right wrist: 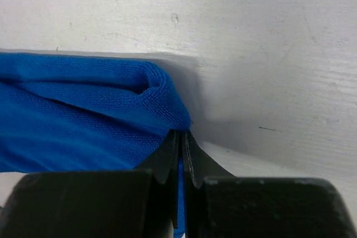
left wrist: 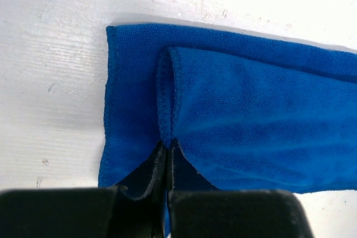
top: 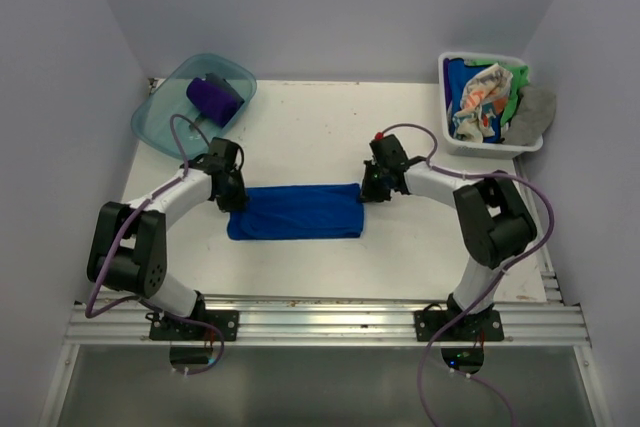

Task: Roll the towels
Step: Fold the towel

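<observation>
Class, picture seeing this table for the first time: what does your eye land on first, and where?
The blue towel, folded into a long strip in the middle of the table, with the left claw and right claw pinched shut on its two ends. Next, the purple towel in the teal tub at back left, and the white basket heaped with crumpled towels at back right.
</observation>
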